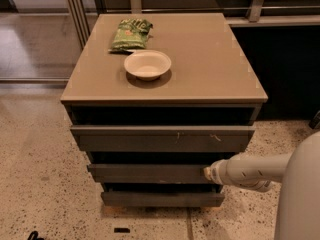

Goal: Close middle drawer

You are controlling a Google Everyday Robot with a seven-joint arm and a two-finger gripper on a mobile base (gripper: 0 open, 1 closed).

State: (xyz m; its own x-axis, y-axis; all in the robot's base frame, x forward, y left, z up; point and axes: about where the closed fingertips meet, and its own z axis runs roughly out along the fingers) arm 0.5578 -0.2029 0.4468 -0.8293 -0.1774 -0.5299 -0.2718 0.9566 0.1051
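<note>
The middle drawer (150,173) is a plain grey-brown front in the cabinet, below the scratched top drawer (162,138) and above the narrower lowest drawer (162,198). Its front stands about level with the other fronts, with a dark gap above it. My white arm comes in from the right, and the gripper (207,172) is at the right end of the middle drawer front, touching or nearly touching it. The gripper's end is in view at the left tip of the arm.
A white bowl (147,64) and a green snack bag (131,34) lie on the cabinet top (210,64). Speckled floor surrounds the cabinet. A dark counter base stands to the right, metal rails behind. My white body fills the bottom right corner.
</note>
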